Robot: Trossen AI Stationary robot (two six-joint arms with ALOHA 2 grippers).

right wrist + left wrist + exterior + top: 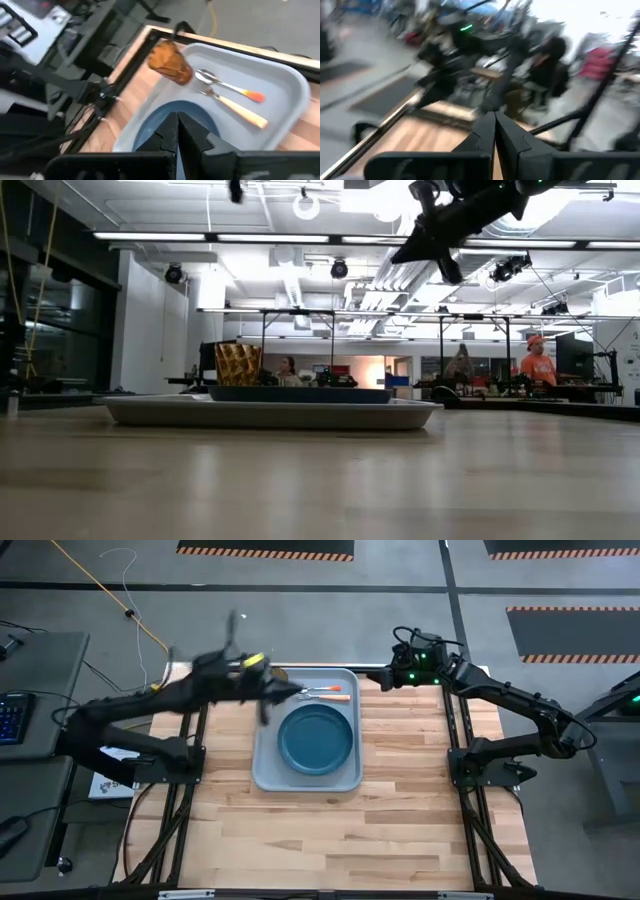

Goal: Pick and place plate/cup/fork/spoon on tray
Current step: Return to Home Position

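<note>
The grey-blue tray lies at the table's middle, toward the far edge. The dark blue plate rests flat in it. The red-handled spoon and the tan-handled fork lie side by side on the tray floor beyond the plate. The amber cup stands in the tray's far left corner and also shows in the low view. My left gripper is shut and empty above the tray's far left part, blurred. My right gripper is shut and empty, raised off the tray's far right corner.
Bare wooden table lies near, left and right of the tray. Black frame rails run along the table's left and right sides. A keyboard sits on a side desk to the left. People stand in the room behind.
</note>
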